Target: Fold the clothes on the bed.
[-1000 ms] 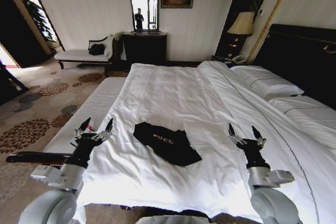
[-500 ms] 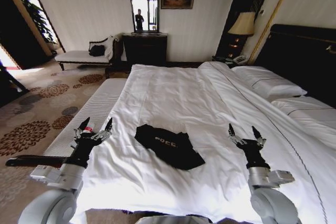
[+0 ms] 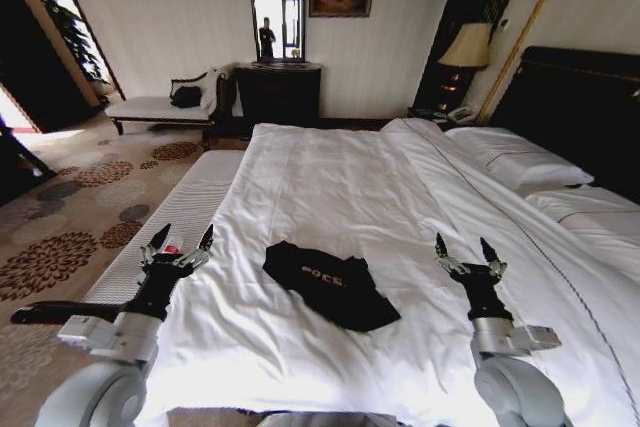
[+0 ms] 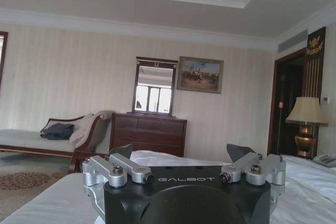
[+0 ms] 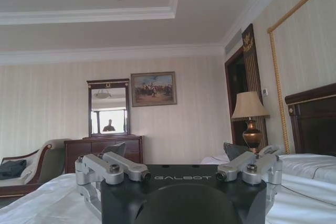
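The clothes (image 3: 328, 283), a black T-shirt with white lettering, lie crumpled on the white duvet of the bed (image 3: 350, 187), near its front edge. My left gripper (image 3: 183, 240) is held level and open to the left of the shirt, above the bed's left edge. My right gripper (image 3: 467, 246) is held level and open to the right of the shirt, over the duvet. Neither touches the fabric. In the left wrist view the left gripper (image 4: 186, 153) points level across the room, fingers apart. The right gripper (image 5: 181, 149) does the same in the right wrist view.
A long white-cushioned bench (image 3: 170, 222) runs along the bed's left side, with a small red-and-white object (image 3: 170, 246) on it. Pillows (image 3: 520, 167) and a dark headboard (image 3: 580, 97) are at the right. A dresser (image 3: 277, 92), chaise (image 3: 160, 105) and lamp (image 3: 466, 47) stand by the far wall.
The whole picture has shifted slightly, so the camera has moved; the shirt sits a little farther right and lower in view. Both grippers hold the same open, level pose.
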You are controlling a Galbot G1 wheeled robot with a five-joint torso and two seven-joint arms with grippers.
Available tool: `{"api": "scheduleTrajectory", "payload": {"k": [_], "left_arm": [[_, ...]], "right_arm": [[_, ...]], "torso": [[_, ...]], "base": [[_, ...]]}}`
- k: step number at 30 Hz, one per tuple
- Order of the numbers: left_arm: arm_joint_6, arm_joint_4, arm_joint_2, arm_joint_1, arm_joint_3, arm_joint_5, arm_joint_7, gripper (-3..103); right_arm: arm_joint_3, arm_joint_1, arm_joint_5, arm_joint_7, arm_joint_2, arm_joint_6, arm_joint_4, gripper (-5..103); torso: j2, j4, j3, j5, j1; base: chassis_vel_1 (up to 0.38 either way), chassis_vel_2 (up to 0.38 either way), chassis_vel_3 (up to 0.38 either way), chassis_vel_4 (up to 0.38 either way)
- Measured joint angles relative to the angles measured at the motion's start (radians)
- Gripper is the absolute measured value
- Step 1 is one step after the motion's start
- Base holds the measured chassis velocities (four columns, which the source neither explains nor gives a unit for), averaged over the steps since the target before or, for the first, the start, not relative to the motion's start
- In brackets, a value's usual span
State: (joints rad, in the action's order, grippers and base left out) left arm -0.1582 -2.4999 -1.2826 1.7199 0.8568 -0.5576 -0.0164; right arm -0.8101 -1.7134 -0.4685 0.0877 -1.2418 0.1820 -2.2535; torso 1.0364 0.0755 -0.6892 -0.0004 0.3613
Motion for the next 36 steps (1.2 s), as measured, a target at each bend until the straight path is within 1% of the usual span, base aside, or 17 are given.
{"api": "scheduleTrajectory", "payload": {"k": [6, 11, 14, 19, 21, 22, 23, 24, 25, 26, 27, 28, 29, 30, 31, 33, 36], "left_arm": [[-0.012, 0.0, -0.015, -0.003, -0.004, 0.014, 0.013, 100], [-0.025, 0.0, -0.033, 0.003, -0.003, 0.021, 0.02, 100], [-0.045, 0.0, -0.034, 0.004, 0.0, 0.018, 0.04, 100], [-0.092, 0.0, -0.026, 0.007, -0.015, -0.011, 0.066, 100], [-0.135, 0.0, -0.011, -0.014, -0.026, -0.09, 0.096, 100], [-0.169, 0.003, 0.002, -0.034, -0.03, -0.157, 0.128, 100], [-0.169, 0.003, 0.002, -0.034, -0.03, -0.157, 0.128, 100], [-0.225, 0.013, 0.03, -0.072, -0.035, -0.271, 0.197, 100], [-0.248, 0.021, 0.043, -0.091, -0.037, -0.316, 0.231, 100], [-0.303, 0.046, 0.073, -0.137, -0.042, -0.412, 0.304, 100], [-0.303, 0.046, 0.073, -0.137, -0.042, -0.412, 0.304, 100], [-0.345, 0.071, 0.095, -0.172, -0.047, -0.486, 0.349, 100], [-0.366, 0.086, 0.106, -0.19, -0.05, -0.526, 0.371, 100], [-0.42, 0.13, 0.129, -0.247, -0.061, -0.632, 0.431, 100], [-0.42, 0.13, 0.129, -0.247, -0.061, -0.632, 0.431, 100], [-0.468, 0.18, 0.143, -0.314, -0.079, -0.743, 0.484, 100], [-0.511, 0.268, 0.146, -0.408, -0.118, -0.833, 0.53, 100]], "right_arm": [[0.004, 0.012, -0.002, -0.003, 0.021, 0.0, 0.001, 100], [0.042, 0.063, -0.063, -0.002, 0.094, -0.059, 0.014, 100], [0.101, 0.115, -0.131, 0.023, 0.157, -0.105, 0.033, 100], [0.168, 0.188, -0.171, 0.055, 0.204, -0.131, 0.072, 100], [0.188, 0.213, -0.172, 0.069, 0.219, -0.139, 0.09, 100], [0.201, 0.224, -0.172, 0.083, 0.228, -0.146, 0.097, 100], [0.201, 0.224, -0.172, 0.083, 0.228, -0.146, 0.097, 100], [0.217, 0.235, -0.172, 0.103, 0.237, -0.156, 0.106, 100], [0.223, 0.24, -0.172, 0.111, 0.24, -0.16, 0.11, 100], [0.232, 0.247, -0.169, 0.121, 0.245, -0.164, 0.117, 100], [0.232, 0.247, -0.169, 0.121, 0.245, -0.164, 0.117, 100], [0.237, 0.251, -0.16, 0.128, 0.247, -0.167, 0.123, 100], [0.239, 0.252, -0.155, 0.131, 0.248, -0.168, 0.127, 100], [0.243, 0.255, -0.139, 0.136, 0.25, -0.168, 0.136, 100], [0.243, 0.255, -0.139, 0.136, 0.25, -0.168, 0.136, 100], [0.247, 0.26, -0.127, 0.139, 0.251, -0.168, 0.146, 100], [0.267, 0.279, -0.123, 0.156, 0.255, -0.178, 0.164, 100]], "torso": [[0.0, 0.0, 0.0, -0.0003, 0.0], [0.0, -0.0001, 0.0, -0.0001, 0.0], [0.0, -0.0001, 0.0, -0.0001, 0.0], [0.0, -0.0003, 0.0, -0.0001, 0.0], [0.0, -0.0001, 0.0, 0.0, 0.0], [0.0, -0.0001, 0.0, -0.0001, 0.0], [0.0, -0.0001, 0.0, -0.0001, 0.0], [0.0, 0.0002, 0.0, -0.0001, 0.0], [0.0, 0.0002, 0.0, -0.0001, 0.0], [0.0, 0.0002, 0.0, -0.0001, 0.0], [0.0, 0.0002, 0.0, -0.0001, 0.0], [0.0, 0.0002, 0.0, -0.0002, 0.0], [0.0, 0.0001, 0.0, -0.0002, 0.0], [0.0, 0.0002, 0.0, -0.0002, 0.0], [0.0, 0.0002, 0.0, -0.0002, 0.0], [0.0, 0.0002, 0.0, -0.0004, 0.0], [0.0, 0.0009, 0.0, -0.0003, 0.0]], "base": [[0.0, 0.0, 0.0, 0.0], [0.0, 0.0, 0.0, 0.0], [0.0, 0.0, 0.0, 0.0], [0.0, 0.0, 0.0, 0.0], [0.0, 0.0, 0.0, 0.0], [0.0, 0.0, 0.0, 0.0], [0.0, 0.0, 0.0, 0.0], [0.0, 0.0, 0.0, 0.0], [0.0, 0.0, 0.0, 0.0], [0.0, 0.0, 0.0, 0.0], [0.0, 0.0, 0.0, 0.0], [0.0, 0.0, 0.0, 0.0], [0.0, 0.0, 0.0, 0.0], [0.0, 0.0, 0.0, 0.0], [0.0, 0.0, 0.0, 0.0], [0.0, 0.0, 0.0, 0.0], [0.0, 0.0, 0.0, 0.0]]}}
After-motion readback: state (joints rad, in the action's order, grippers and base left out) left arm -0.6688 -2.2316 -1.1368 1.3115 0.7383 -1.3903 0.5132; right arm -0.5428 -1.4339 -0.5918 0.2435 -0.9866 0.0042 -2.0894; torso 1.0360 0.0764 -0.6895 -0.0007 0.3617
